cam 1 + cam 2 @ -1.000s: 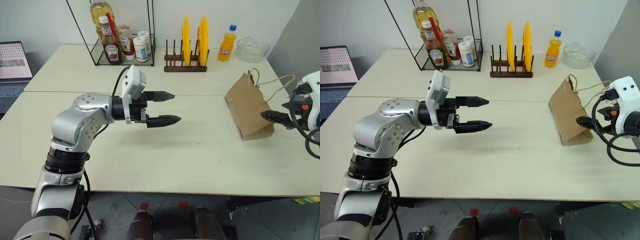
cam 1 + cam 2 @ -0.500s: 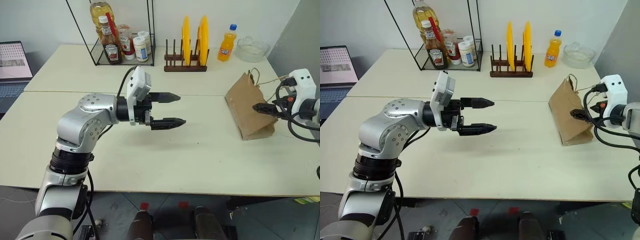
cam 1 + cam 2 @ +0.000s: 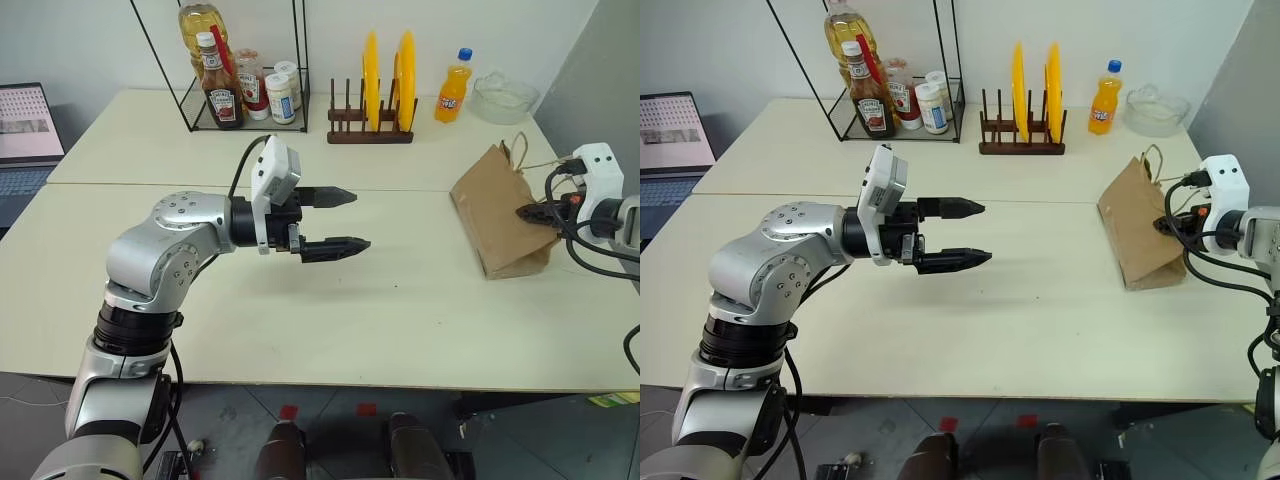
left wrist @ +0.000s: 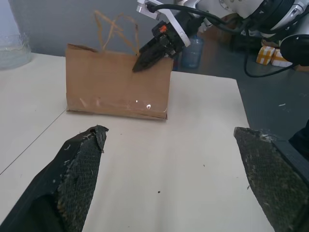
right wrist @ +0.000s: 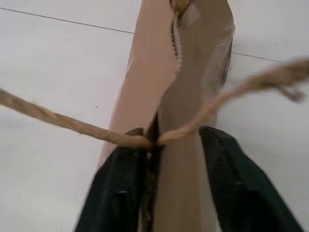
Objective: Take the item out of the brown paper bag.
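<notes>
1. The table [image 3: 400, 300] carries the whole scene; the brown paper bag [image 3: 495, 215] stands upright at about three o'clock on it, near the right edge, with its handles [image 3: 515, 150] rising from the top.
2. Far side, from eleven to one o'clock: a wire rack [image 3: 245, 95] with a ketchup bottle [image 3: 222, 95] and jars, a plate rack [image 3: 372, 125] with yellow plates, an orange soda bottle [image 3: 453, 88] and a glass bowl [image 3: 503, 97]. None of these is part of the job.
3. The left gripper [image 3: 335, 218] hovers mid-table at about nine o'clock from the bag, well apart from it, fingers spread wide and empty, pointing towards it.
4. The right gripper [image 5: 169, 145] is at the bag's top edge, fingers narrowed onto one paper wall where a handle cord joins.
5. The item is not visible; it is presumably inside the bag.
6. Judged step: securing and opening the bag's mouth. Next the right grip should hold that wall aside so the left gripper can reach in for the item.
</notes>
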Controlling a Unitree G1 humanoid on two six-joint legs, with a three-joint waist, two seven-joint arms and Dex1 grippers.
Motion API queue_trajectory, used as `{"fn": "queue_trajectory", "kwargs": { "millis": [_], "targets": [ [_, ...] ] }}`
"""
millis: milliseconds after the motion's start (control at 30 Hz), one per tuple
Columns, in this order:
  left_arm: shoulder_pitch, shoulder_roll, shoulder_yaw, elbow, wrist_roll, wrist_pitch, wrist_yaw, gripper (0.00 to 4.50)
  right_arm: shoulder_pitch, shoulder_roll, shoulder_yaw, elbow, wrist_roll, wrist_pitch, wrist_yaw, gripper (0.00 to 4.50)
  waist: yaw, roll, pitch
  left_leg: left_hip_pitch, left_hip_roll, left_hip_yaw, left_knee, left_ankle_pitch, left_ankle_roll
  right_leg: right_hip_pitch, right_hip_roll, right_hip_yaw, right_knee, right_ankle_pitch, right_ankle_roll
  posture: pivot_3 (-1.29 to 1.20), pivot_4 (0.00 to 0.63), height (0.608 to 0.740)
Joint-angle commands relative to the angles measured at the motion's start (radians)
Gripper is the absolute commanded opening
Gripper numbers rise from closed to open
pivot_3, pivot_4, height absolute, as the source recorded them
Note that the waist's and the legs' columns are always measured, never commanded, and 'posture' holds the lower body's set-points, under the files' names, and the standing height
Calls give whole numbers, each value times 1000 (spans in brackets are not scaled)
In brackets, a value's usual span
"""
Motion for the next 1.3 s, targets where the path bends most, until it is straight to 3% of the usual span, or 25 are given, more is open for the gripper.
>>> {"fn": "queue_trajectory", "kwargs": {
  "millis": [33, 67, 267, 400, 600, 733, 967, 1300],
  "targets": [
    [9, 21, 38, -32, -10, -6, 3, 4500, -32, -5, -13, -6, -6, -15, 16, 328, 0, 0, 0, 0, 0, 0, 0, 0, 0, 0, 0, 0, 0, 0, 0, 0, 150, 740],
    [9, 23, 39, -31, -11, -5, 3, 4500, -34, -4, -13, -3, -7, -16, 19, 35, 0, 0, 0, 0, 0, 0, 0, 0, 0, 0, 0, 0, 0, 0, 0, 0, 150, 740],
    [23, 32, 43, -54, -18, 6, 5, 4500, -26, -8, -4, -24, -6, -33, 53, 35, 0, 0, 0, 0, 0, 0, 0, 0, 0, 0, 0, 0, 0, 0, 0, 0, 150, 740],
    [33, 33, 45, -57, -16, 2, 6, 4500, 17, -26, 48, -86, -29, -192, 159, 35, 0, 0, 0, 0, 0, 0, 0, 0, 0, 0, 0, 0, 0, 0, 0, 0, 150, 740],
    [85, 45, 93, -84, 17, -51, 57, 4500, -29, 46, 37, -83, -36, -425, 238, 35, -14, 1, 1, 0, 0, 0, 1, 0, -1, 0, 0, 0, 1, 0, 0, 0, 150, 740],
    [136, 33, 150, -150, -2, -38, 144, 4500, -80, 108, 108, -46, -71, -545, 313, 35, -20, 2, 2, 0, 0, 0, 1, 1, -1, -1, 0, 0, 2, 0, 0, 0, 150, 740],
    [253, -16, 211, -272, -2, -14, 336, 4500, -203, 295, 254, 126, -187, -810, 410, 35, -25, 2, 2, 0, 0, 0, 1, 2, -3, -1, 0, 0, 2, 0, 0, 0, 150, 740],
    [520, -118, 305, -520, 35, -6, 648, 4500, -529, 582, 373, 709, -358, -1218, 563, 35, -32, 3, 3, 1, 0, -1, 1, 2, -4, -1, 0, 0, 6, 0, 0, 0, 150, 740]
  ]
}}
